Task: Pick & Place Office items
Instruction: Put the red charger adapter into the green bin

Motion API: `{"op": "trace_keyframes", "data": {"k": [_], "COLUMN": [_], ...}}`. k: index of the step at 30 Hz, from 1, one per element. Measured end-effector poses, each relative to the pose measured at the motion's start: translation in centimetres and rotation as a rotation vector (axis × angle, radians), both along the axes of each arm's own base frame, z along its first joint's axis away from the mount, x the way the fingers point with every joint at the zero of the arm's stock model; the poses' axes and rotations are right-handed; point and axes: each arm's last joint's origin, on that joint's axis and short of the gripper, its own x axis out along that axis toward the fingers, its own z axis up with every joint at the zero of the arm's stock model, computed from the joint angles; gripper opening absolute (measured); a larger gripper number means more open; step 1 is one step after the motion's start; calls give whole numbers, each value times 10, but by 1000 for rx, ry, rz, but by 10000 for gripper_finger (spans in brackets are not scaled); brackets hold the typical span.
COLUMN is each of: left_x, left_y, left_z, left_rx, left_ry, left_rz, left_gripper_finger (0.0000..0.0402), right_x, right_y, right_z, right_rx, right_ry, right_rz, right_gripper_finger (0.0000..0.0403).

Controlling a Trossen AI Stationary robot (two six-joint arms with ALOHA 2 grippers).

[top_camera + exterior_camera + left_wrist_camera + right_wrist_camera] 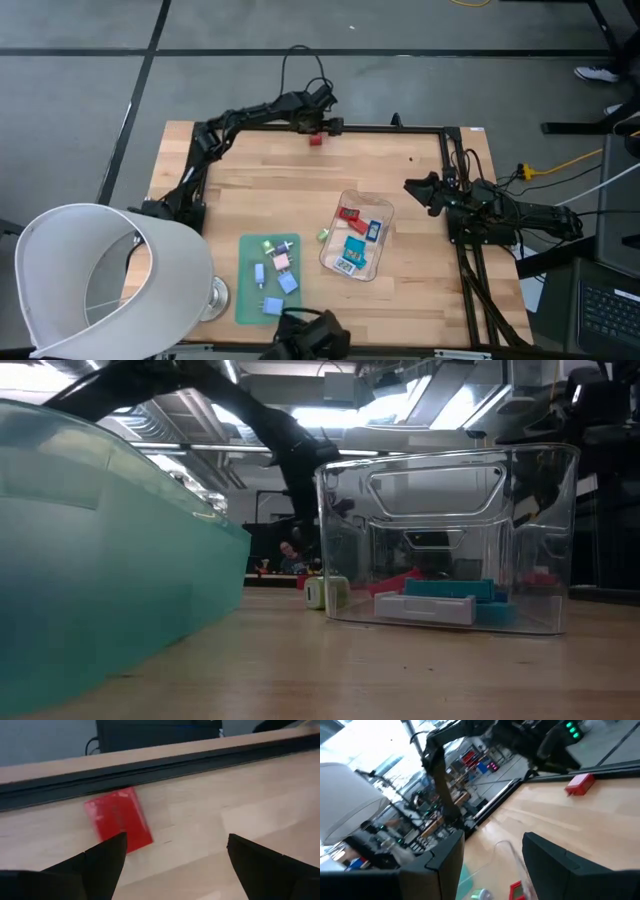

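Office items: several lie in the clear tray (pixel 384 222) near the desk's (pixel 240 190) middle, several on the green mat (pixel 246 290) by the near edge.
Red block (pixel 118 819): alone at the far edge, beside the black rail (pixel 210 759).
Left hand (pixel 327 124): fingers spread wide over the red block, holding nothing.
Right hand (pixel 415 188): waiting by the right edge, half open, empty.
Risk: closing off-centre could nudge the block into the rail or tip it.

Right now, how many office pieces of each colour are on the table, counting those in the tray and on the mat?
Red pieces: 3
Blue pieces: 5
Teal pieces: 2
Light green pieces: 2
Pink piece: 1
White piece: 1
Total: 14
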Motion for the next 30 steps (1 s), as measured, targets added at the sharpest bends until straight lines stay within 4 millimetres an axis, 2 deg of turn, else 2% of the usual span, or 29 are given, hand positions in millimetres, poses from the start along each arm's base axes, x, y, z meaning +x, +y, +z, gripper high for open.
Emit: {"op": "trace_keyframes", "data": {"k": [9,16,22,27,30], "left_x": [-8,-13,-18,-14,-11], "left_y": [11,14,11,9,9], "left_z": [0,-2,-16,-19,-31], "left_rx": [-18,27,4,36,-2], "left_ry": [-10,33,78,83,93], "left_rz": [83,151,203,206,204], "left_gripper_finger": [379,384,384,384,384], "right_x": [1,1,1,1,0], "right_y": [2,2,2,2,2], "right_z": [-1,-1,-1,-1,-1], "right_rx": [-34,-55,-55,-55,-54], "right_ry": [23,28,28,28,27], "right_rz": [85,76,73,73,64], "right_gripper_finger": [201,201,201,201,201]}}
